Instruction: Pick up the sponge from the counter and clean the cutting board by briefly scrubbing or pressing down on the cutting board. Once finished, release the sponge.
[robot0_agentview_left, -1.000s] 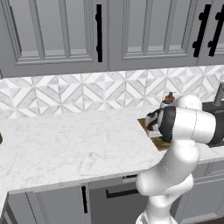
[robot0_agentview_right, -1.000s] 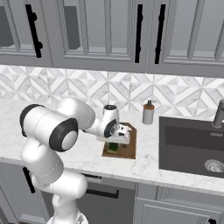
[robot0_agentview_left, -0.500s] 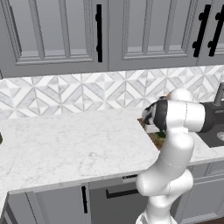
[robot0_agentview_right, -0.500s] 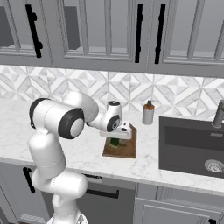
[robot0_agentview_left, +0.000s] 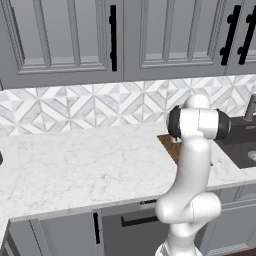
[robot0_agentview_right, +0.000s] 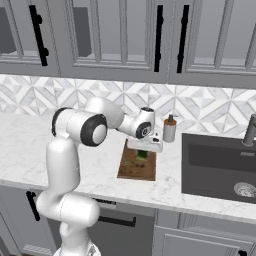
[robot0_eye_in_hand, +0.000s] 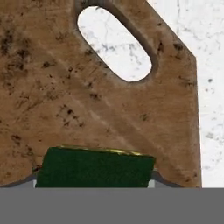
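Note:
The brown wooden cutting board (robot0_agentview_right: 136, 166) lies on the white counter (robot0_agentview_right: 30, 145) just left of the sink. My gripper (robot0_agentview_right: 144, 151) points down over the board's far end, shut on the sponge (robot0_agentview_right: 142, 154). In the hand view the sponge's (robot0_eye_in_hand: 94, 168) dark green face sits between my finger tips, with a thin yellow edge on top, close above the board (robot0_eye_in_hand: 65, 96). The board's oval handle hole (robot0_eye_in_hand: 116, 43) lies just ahead of it. I cannot tell whether the sponge touches the wood. In the left base view my arm hides most of the board (robot0_agentview_left: 169, 144).
A dark sink (robot0_agentview_right: 220, 167) with a faucet (robot0_agentview_right: 250, 131) lies right of the board. A soap bottle (robot0_agentview_right: 170, 130) stands behind the board by the tiled backsplash. The counter (robot0_agentview_left: 75, 165) stretches wide to the left. Cabinets hang overhead.
The arm's elbow and upper links have swung up and round. The hand has moved from the board's near part to the board's far end with the sponge still in it.

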